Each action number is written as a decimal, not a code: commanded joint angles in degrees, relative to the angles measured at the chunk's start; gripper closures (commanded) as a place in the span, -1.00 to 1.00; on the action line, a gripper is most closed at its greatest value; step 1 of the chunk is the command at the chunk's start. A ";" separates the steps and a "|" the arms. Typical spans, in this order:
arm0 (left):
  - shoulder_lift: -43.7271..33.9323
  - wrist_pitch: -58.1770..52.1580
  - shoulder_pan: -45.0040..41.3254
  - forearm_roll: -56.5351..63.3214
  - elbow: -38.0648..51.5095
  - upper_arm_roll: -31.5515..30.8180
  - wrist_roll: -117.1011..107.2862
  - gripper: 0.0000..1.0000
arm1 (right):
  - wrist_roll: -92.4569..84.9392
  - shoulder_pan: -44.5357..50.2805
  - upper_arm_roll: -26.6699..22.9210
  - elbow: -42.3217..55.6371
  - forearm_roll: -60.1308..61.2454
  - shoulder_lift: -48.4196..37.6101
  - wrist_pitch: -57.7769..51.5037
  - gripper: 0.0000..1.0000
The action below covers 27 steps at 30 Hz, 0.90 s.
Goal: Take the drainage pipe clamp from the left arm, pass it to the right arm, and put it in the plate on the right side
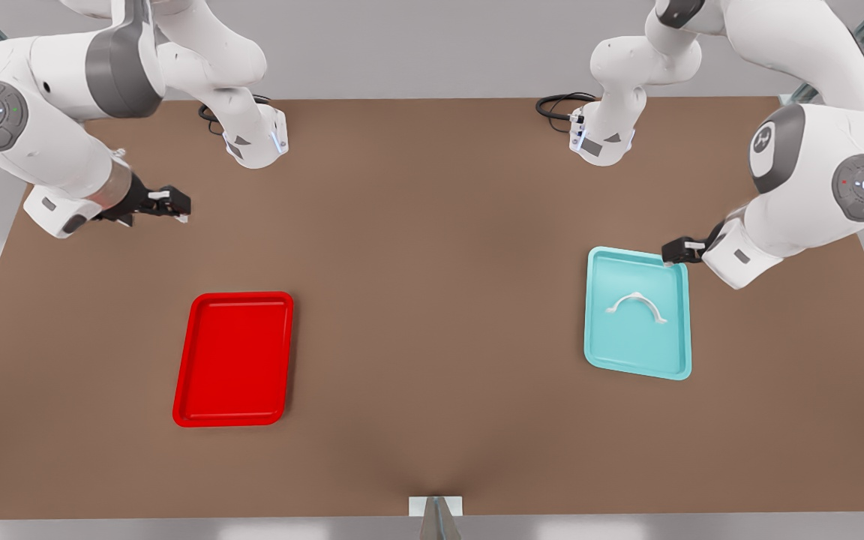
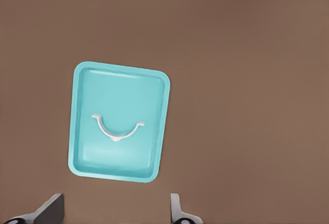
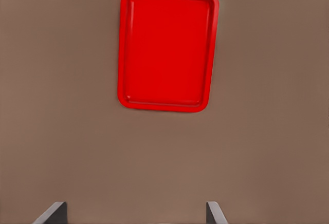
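Note:
The drainage pipe clamp (image 1: 636, 304) (image 2: 117, 129), a thin white half-round strap, lies in the teal tray (image 1: 638, 352) (image 2: 118, 85) on the front view's right. My left gripper (image 1: 673, 251) (image 2: 114, 215) hovers above that tray's far corner, open, holding nothing. The plate (image 1: 233, 360) (image 3: 167, 44), a bright red tray, lies on the front view's left with nothing in it. My right gripper (image 1: 177, 206) (image 3: 133, 216) hangs over the table behind the plate, toward the table's edge. It is open and holds nothing.
Both trays rest on a brown table (image 1: 432, 300) with a wide bare stretch between them. Black cables (image 1: 559, 105) coil by the arm bases at the back edge. A small grey mount (image 1: 436, 511) sits at the middle of the front edge.

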 commanded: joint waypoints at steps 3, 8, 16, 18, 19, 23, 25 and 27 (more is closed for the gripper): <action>2.36 5.03 -0.32 0.35 0.09 -0.44 6.50 -1.00 | 1.96 -0.61 0.02 -0.02 0.01 -0.06 3.49 -1.00; 2.10 28.93 1.61 -0.18 -21.97 -0.27 48.50 -1.00 | 2.04 -0.61 0.02 -0.02 0.01 -0.06 3.49 -1.00; 1.75 56.61 3.90 -0.01 -44.47 -0.09 61.52 -1.00 | 2.48 -0.44 1.25 0.15 -0.17 0.03 3.49 -1.00; 2.45 69.09 3.90 -0.18 -51.76 -0.18 61.43 -1.00 | 2.48 -0.44 1.25 0.07 -0.17 0.03 3.40 -1.00; 3.85 71.04 3.81 -0.27 -52.21 -0.18 61.43 -1.00 | 2.48 -0.44 1.25 0.07 -0.17 0.03 3.40 -1.00; 7.37 72.09 3.64 -0.62 -52.21 -0.27 61.43 -1.00 | 2.13 -0.52 1.25 0.07 -0.08 0.03 3.40 -1.00; 9.39 72.88 3.72 -0.71 -52.47 -0.35 61.43 -1.00 | 2.13 -0.52 1.25 0.07 -0.08 0.03 3.40 -1.00; 10.89 72.89 3.90 -0.62 -52.74 -0.35 61.43 -0.98 | 1.87 -0.70 1.25 0.07 -0.08 0.03 3.40 -1.00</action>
